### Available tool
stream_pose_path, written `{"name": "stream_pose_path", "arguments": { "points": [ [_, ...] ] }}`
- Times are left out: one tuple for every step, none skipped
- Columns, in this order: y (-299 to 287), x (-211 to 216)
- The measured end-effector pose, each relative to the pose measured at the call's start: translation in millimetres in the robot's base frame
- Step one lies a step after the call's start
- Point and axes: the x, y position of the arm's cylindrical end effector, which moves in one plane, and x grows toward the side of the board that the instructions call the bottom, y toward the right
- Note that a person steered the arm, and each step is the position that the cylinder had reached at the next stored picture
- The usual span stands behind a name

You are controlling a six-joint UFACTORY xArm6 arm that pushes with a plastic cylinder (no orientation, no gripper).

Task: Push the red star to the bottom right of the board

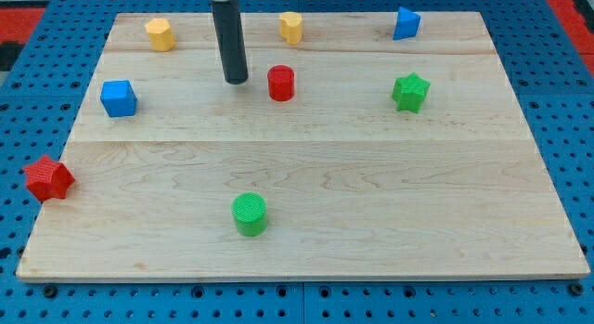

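The red star sits at the view's far left edge of the wooden board, partly hanging over it, about halfway down. My tip rests on the board in the upper middle, just left of a red cylinder. The tip is far up and to the right of the red star, not touching any block.
A blue cube lies at the left. A yellow block is at the top left and another yellow block at the top middle. A blue block is at the top right, a green star below it. A green cylinder is at the bottom middle.
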Motion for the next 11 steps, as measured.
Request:
{"name": "stream_pose_path", "arguments": {
  "points": [
    [3.2, 45.2],
    [11.5, 78.7],
    [22.4, 103.6],
    [11.9, 149.1],
    [-43.2, 178.1],
    [-106.7, 194.5],
    [-145.6, 218.7],
    [-176.6, 233.7],
    [-221.7, 233.0],
    [-221.7, 233.0],
    [-222.6, 225.2]
  ]
}}
